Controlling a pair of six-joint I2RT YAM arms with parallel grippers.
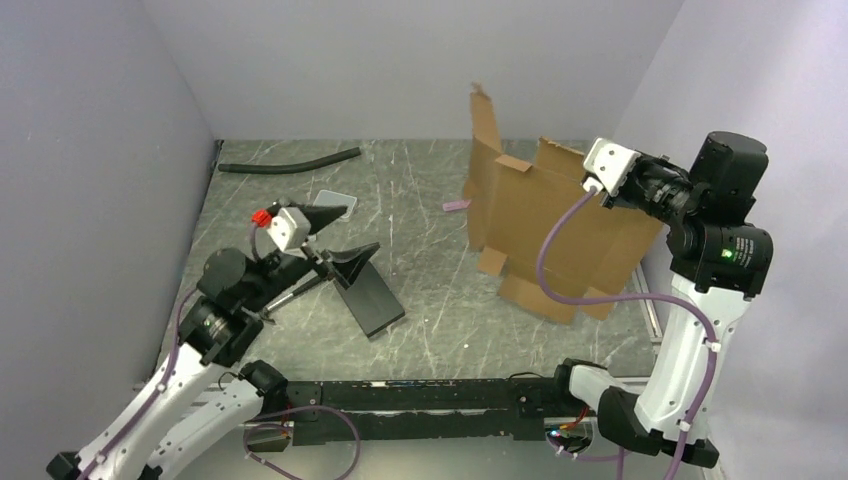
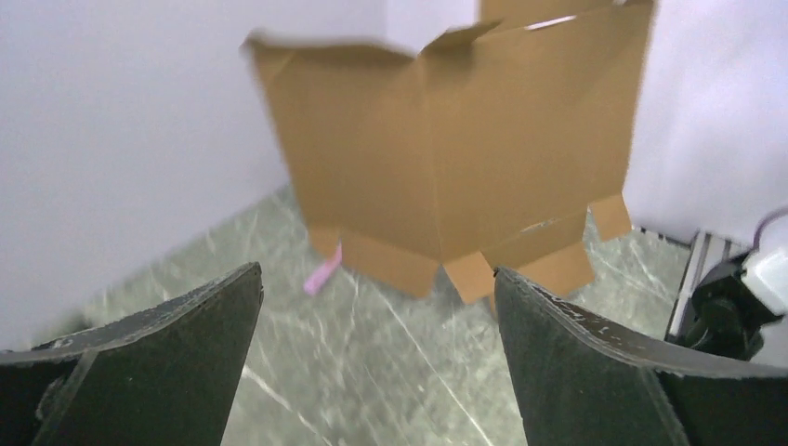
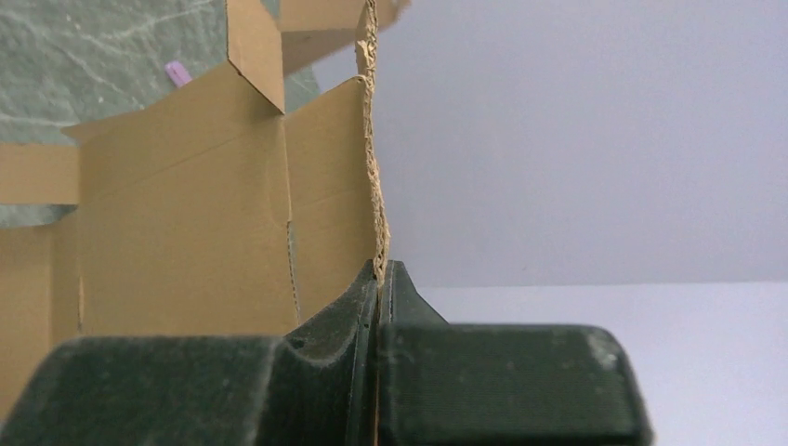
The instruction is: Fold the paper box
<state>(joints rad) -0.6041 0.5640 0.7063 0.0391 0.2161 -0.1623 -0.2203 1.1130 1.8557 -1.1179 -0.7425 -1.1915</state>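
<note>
Standing upright at the far right of the table, lower flaps down on the surface, the paper box is seen as an unfolded brown sheet; its right edge is pinched tight in the right gripper. The left gripper is spread wide with nothing in it, near left, well apart from the box, above a black slab; a pink scrap is seen just left of the box; a black hose is seen far left.
</note>
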